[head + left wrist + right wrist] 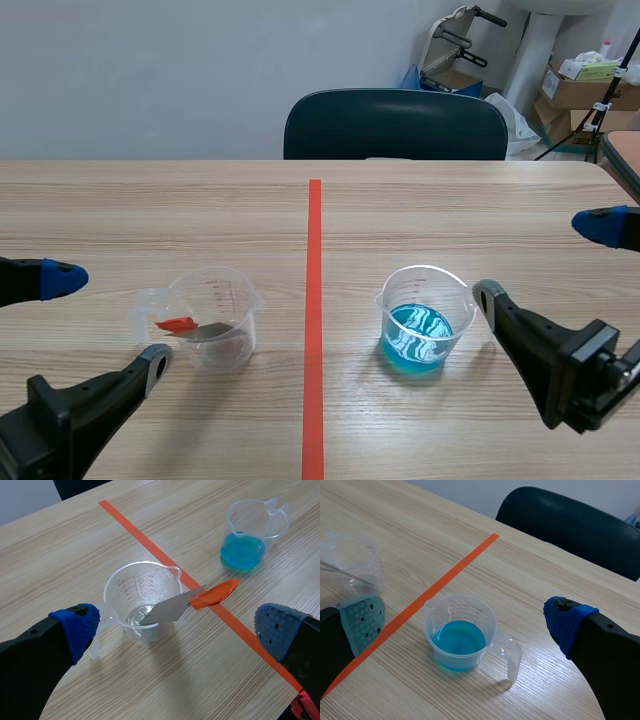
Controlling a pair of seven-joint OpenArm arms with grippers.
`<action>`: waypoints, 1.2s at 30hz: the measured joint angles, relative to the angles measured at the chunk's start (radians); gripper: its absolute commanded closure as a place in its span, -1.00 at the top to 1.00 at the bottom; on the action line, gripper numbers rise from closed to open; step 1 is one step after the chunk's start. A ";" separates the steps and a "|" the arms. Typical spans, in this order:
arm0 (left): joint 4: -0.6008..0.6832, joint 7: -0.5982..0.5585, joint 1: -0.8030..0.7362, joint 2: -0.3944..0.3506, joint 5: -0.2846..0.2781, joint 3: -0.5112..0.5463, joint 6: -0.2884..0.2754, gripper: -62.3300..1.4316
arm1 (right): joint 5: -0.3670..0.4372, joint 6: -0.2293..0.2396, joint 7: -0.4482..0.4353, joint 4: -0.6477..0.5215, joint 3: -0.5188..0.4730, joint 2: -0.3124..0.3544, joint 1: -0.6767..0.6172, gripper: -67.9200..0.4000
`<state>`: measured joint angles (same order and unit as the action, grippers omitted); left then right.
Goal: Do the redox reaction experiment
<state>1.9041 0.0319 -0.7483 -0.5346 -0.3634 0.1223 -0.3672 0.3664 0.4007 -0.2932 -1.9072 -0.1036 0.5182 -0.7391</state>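
While all fingers (75, 627) gape, right cup (430, 278) holds blue liquid (417, 335) (left cup (215, 290): metal strip (167, 611)).

A dark chair (395, 125) stands behind the wooden table (150, 210) (cardboard boxes (585, 95) sit farther right).

Scene view looks across the table (450, 200) from the robot's side; close, downward wrist views share the blue-liquid cup (458, 639).

You've bright blue liquid (418, 338) in one clear cup (400, 297), a grey, orange-red-tipped strip (167, 611) in the second clear cup (124, 589), and a pale wood-grain table (480, 210).
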 measured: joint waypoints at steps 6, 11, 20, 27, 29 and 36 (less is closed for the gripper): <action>0.000 -0.001 -0.003 0.000 0.000 0.000 0.007 1.00 | -0.068 0.031 0.002 0.000 0.074 0.031 0.070 1.00; -0.019 -0.055 -0.021 0.000 0.000 0.001 0.018 1.00 | -0.092 0.041 0.001 0.000 0.171 0.072 0.139 1.00; -0.079 -0.251 -0.119 0.000 0.100 0.072 0.025 1.00 | -0.261 0.063 0.003 0.000 0.351 0.089 0.297 1.00; -0.098 -0.356 -0.216 0.000 0.181 0.131 0.031 1.00 | -0.293 0.086 -0.001 0.063 0.526 0.089 0.422 1.00; -0.109 -0.387 -0.243 0.000 0.181 0.154 0.032 1.00 | -0.293 0.086 -0.002 0.108 0.582 0.089 0.469 1.00; -0.168 -0.461 -0.311 0.000 0.181 0.211 0.032 1.00 | -0.299 0.083 -0.040 0.231 0.761 0.066 0.635 1.00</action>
<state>1.7363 -0.4294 -1.0595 -0.5350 -0.1822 0.3332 -0.3347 0.0673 0.4839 -0.3332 -1.6760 0.6575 0.5842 -0.1040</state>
